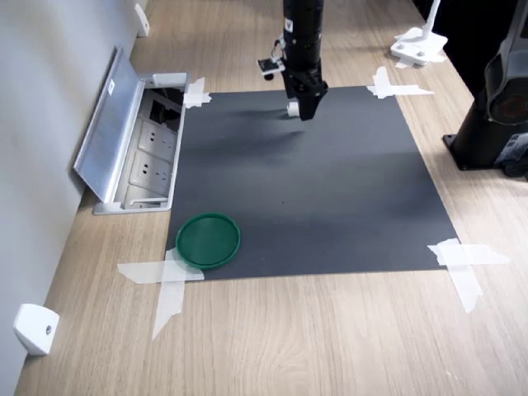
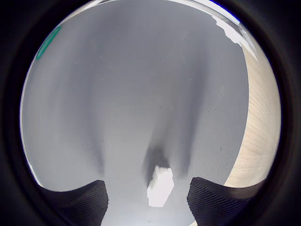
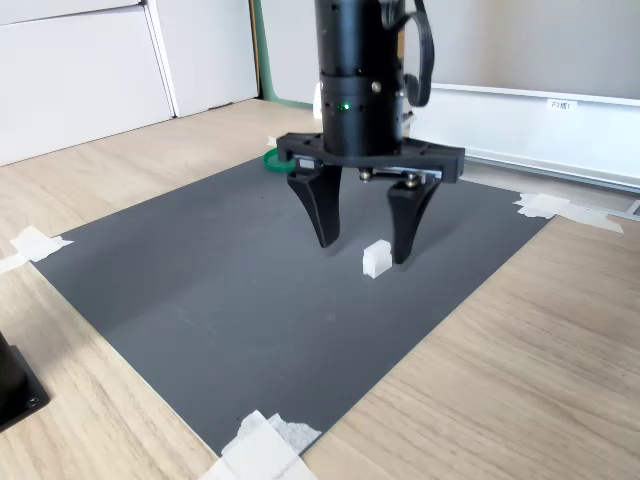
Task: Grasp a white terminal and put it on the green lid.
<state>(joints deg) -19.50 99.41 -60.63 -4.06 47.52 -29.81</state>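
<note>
Near the mat's far edge in the first exterior view, white terminal sits on the dark mat, loose, nothing touching it. Gripper hangs right over it, fingers spread apart. In the second exterior view the block lies off-centre, close beside that view's right finger; wrist view puts it roughly between the pads. Green lid lies well apart, at the mat's near-left corner in the first exterior view. Judgement: straight descent, slight recentring, then close.

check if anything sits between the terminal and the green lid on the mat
Nothing visible does. The terminal sits between the open gripper's fingers, and only bare mat lies between it and the lid.
</note>
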